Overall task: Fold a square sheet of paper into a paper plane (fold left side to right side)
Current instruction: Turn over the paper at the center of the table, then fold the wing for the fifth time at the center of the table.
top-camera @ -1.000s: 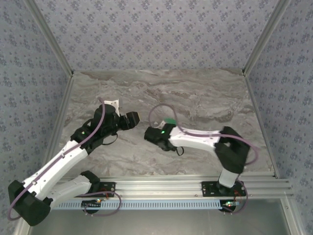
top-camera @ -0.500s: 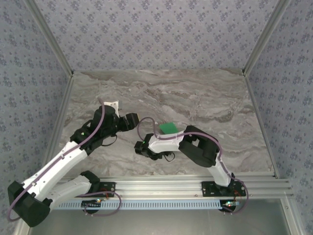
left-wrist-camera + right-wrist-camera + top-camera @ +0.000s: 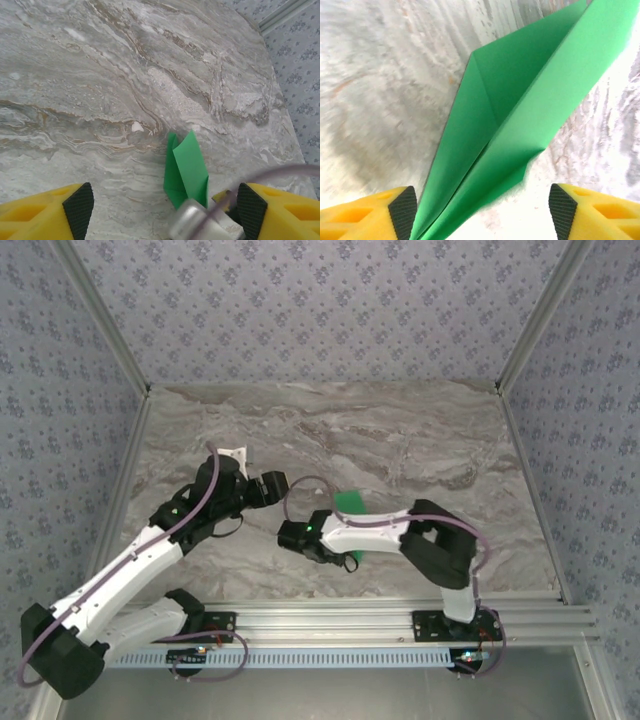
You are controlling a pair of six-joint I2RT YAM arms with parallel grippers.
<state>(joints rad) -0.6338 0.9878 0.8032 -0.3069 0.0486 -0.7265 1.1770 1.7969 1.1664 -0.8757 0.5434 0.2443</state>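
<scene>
Paper: green folded wedge lies on the table; flaps slightly sprung
Right gripper: jaws spread, nothing held; straddles the narrow end
Left gripper: open, empty, near
Advice: align edges, then press the crease

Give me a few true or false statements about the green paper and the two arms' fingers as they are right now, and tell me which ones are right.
1. The green paper is folded into a creased, pointed wedge. True.
2. The right fingers are pinched shut on the paper. False: they stand wide apart, either side of its narrow end.
3. The left fingers hold the paper. False: they are open, and the paper lies on the table ahead of them.
4. The table has a grey marbled surface. True.
</scene>
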